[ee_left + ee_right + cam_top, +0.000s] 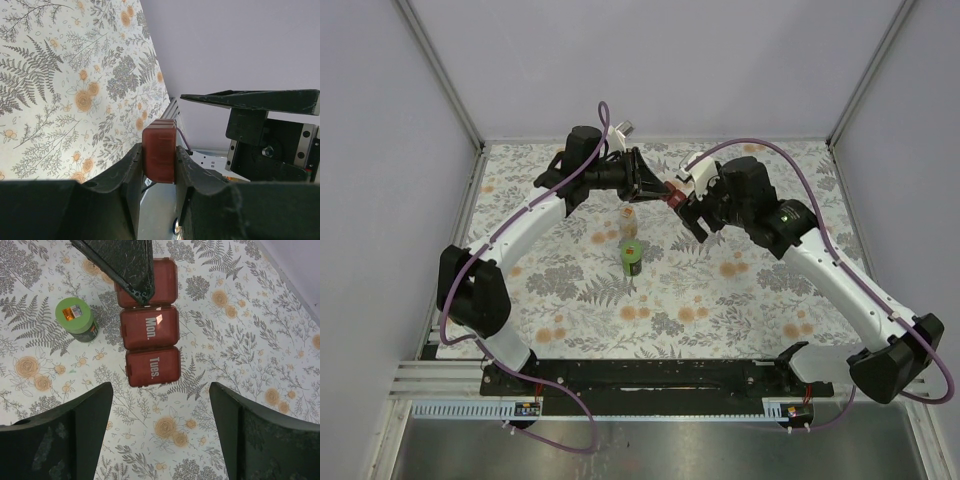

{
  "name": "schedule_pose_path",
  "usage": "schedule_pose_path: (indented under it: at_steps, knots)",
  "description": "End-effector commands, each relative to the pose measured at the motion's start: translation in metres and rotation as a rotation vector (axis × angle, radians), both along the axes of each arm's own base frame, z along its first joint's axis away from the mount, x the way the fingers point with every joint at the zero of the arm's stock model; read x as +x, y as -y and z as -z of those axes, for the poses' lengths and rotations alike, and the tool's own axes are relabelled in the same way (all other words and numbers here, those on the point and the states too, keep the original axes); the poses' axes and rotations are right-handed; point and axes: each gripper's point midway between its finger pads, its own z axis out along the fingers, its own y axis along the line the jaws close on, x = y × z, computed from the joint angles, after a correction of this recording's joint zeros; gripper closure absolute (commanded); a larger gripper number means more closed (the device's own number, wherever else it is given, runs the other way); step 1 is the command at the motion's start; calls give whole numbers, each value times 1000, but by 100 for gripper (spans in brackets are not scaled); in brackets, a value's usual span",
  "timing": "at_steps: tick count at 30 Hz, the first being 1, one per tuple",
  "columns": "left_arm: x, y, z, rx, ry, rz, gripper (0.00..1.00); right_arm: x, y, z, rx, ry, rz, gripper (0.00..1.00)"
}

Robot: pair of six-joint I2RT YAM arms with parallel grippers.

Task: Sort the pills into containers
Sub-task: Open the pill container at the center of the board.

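Observation:
The dark-red pill box (pixel 159 155) is pinched between my left gripper's (pixel 159 172) fingers, which are shut on one end of it and hold it off the cloth. From above, the pill box (pixel 148 322) shows closed lids marked "Mon." and "Tues.", with a left finger (pixel 125 265) over its far end. My right gripper (pixel 160 386) hovers open just beyond the "Tues." end, with nothing between its fingers. The green bottle (pixel 76 319) stands upright left of the box. In the top view, the pale-and-orange bottle (pixel 628 222) stands just behind the green bottle (pixel 632 257). No pills show.
A floral cloth (pixel 720 290) covers the table, with lilac walls on three sides. Both arms meet over the cloth's middle rear, the left gripper (pixel 665 190) facing the right gripper (pixel 702 226). A metal rail (pixel 650 375) runs along the near edge.

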Motion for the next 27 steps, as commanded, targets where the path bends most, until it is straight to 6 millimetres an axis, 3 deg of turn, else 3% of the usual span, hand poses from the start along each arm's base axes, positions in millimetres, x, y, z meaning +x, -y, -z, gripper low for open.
schedule_pose_path:
  at_steps: [1, 15, 21, 27]
  knots:
    - [0, -1, -15, -36, 31, -10, 100, 11, -6, -18, 10, 67, 3, 14]
    - [-6, 2, -6, -35, 26, 7, 100, 13, -15, -10, 19, 38, -12, 31]
    - [-8, 5, -7, -40, 25, 16, 100, 14, -17, -5, 23, 21, -15, 28]
    - [-10, 7, -6, -38, 27, 22, 100, 13, -17, -3, 17, 13, -20, 34]
